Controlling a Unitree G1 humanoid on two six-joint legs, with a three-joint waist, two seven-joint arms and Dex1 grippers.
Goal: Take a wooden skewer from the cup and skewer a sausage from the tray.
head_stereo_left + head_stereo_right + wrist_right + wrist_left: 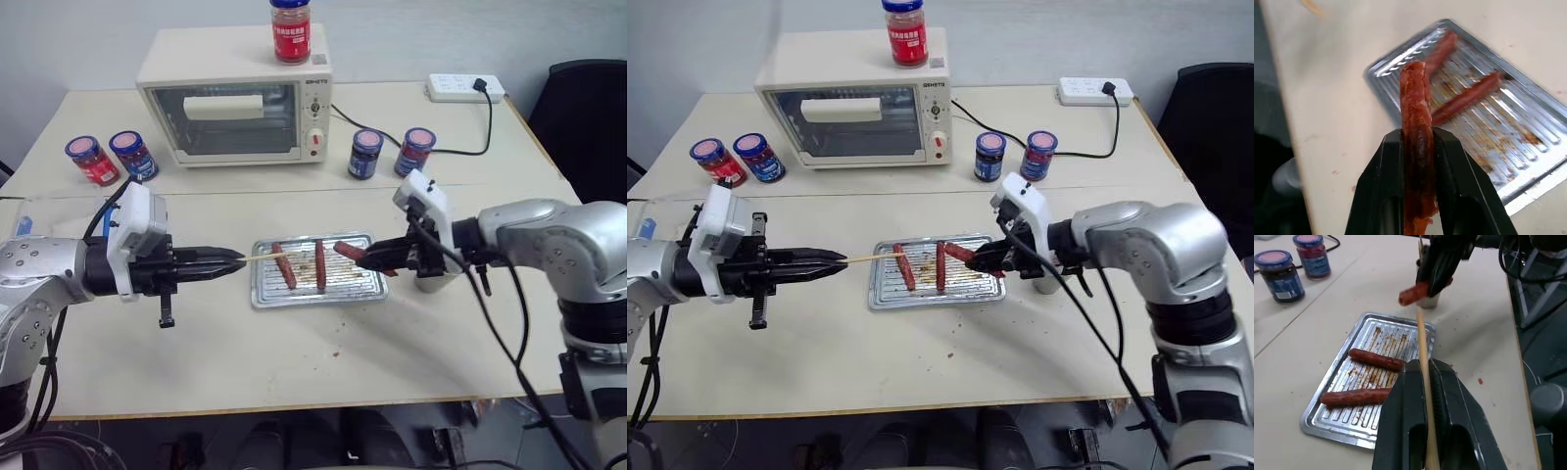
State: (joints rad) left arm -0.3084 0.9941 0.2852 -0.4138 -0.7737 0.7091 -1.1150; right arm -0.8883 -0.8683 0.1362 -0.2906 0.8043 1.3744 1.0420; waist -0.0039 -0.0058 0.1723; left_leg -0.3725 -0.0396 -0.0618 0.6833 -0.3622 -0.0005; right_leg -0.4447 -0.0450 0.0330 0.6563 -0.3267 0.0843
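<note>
1. Cream-coloured table (294, 352) is seen carrying a toaster oven (235, 98) at the back, with a red-labelled jar (290, 29) set on top of it.
2. Near the table's middle, the tray (364, 284) is laid flat, and two sausages (319, 264) are left lying on its ridged bottom.
3. The wooden skewer (265, 257) is clamped between the closed fingers of the left gripper (233, 259), with its free tip pointed across the tray's left edge.
4. The sausage (350, 252) is pinched lengthwise by the right gripper (370, 258) and is held lifted above the tray's right part, apart from the skewer tip.
5. The cup (435, 281) is partly hidden behind the right gripper, just right of the tray.
6. Four more jars (365, 154) are stood behind, in two pairs.
</note>
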